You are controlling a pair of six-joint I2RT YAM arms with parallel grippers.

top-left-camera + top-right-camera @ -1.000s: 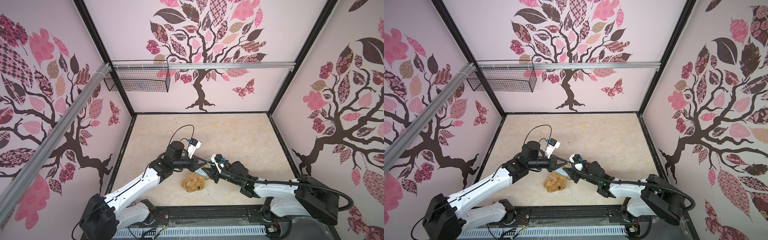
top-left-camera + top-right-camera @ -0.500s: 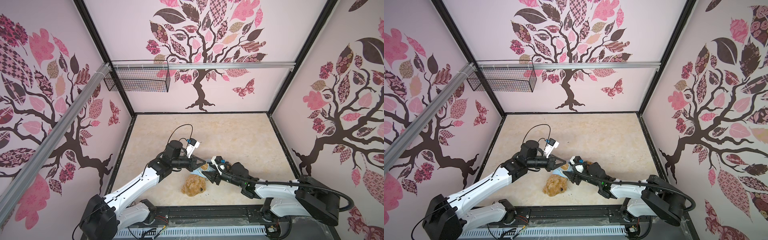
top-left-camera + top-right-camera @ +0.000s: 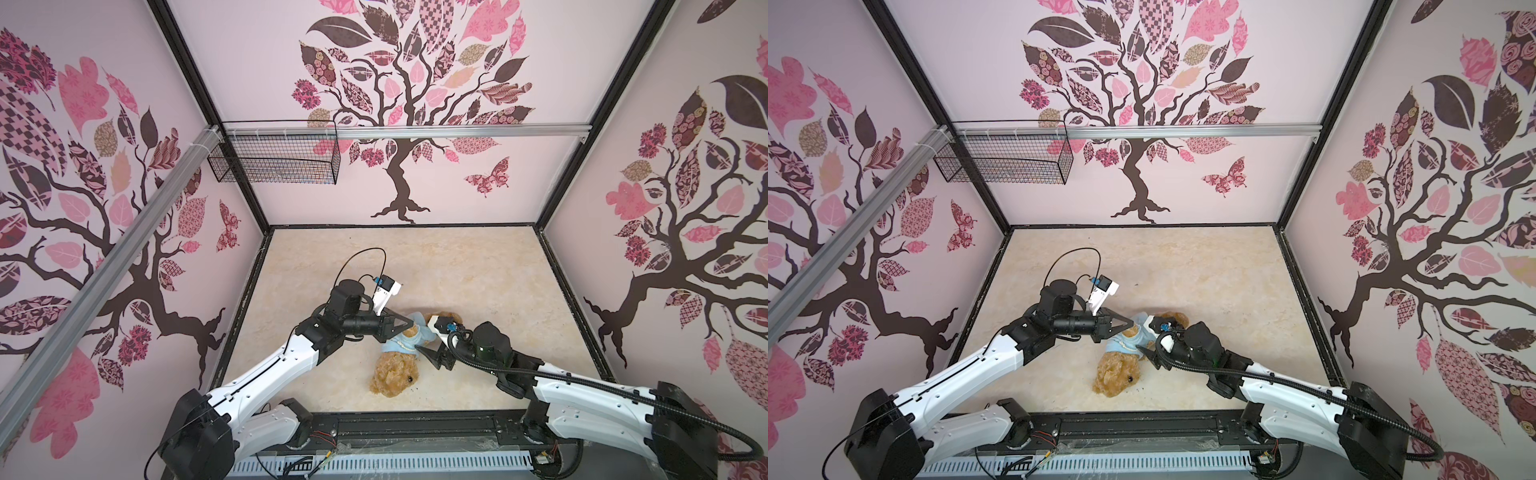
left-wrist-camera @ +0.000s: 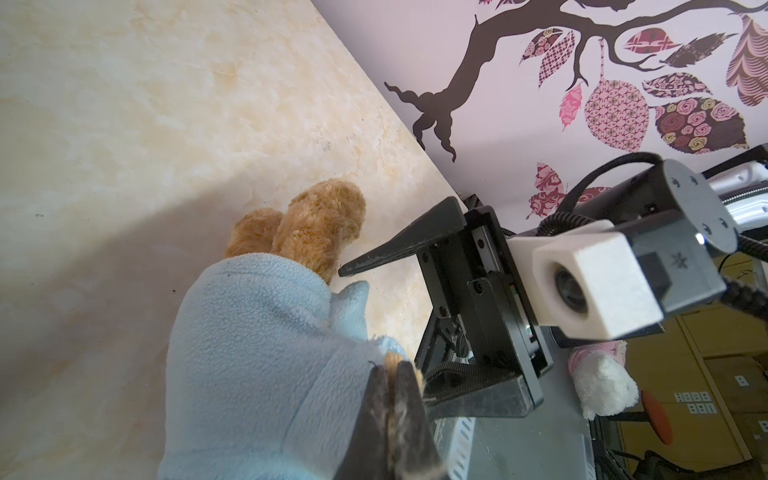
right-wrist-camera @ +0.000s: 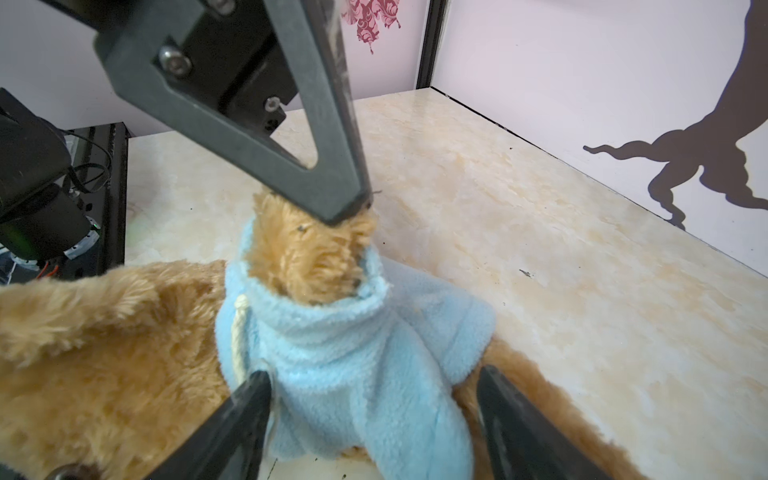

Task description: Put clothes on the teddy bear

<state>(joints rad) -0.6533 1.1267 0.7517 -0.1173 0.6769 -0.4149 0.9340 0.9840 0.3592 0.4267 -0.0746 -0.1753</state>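
teddy bear (image 3: 395,374) is laid at 6 o'clock on the marble-look tabletop (image 3: 457,266), blue shirt (image 3: 405,343) on. Its paw is pinched by the left gripper (image 3: 407,325); the right gripper (image 5: 372,372) is spread wide. Tree-decal walls (image 3: 399,124); wire basket (image 3: 274,158) at 10 o'clock.

White arm links (image 3: 266,370) with black joints (image 3: 345,297) sit low in both top views. There is a ribbed black cable (image 4: 748,301), and dark triangular fingers (image 5: 216,108) with screws (image 5: 174,62), seemingly hex-socket.

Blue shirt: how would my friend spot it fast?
Find the big beige marbled table. Near its front lies a golden-brown teddy bear. The shirt is the fuzzy light-blue cloth around its body, the only blue fabric there.
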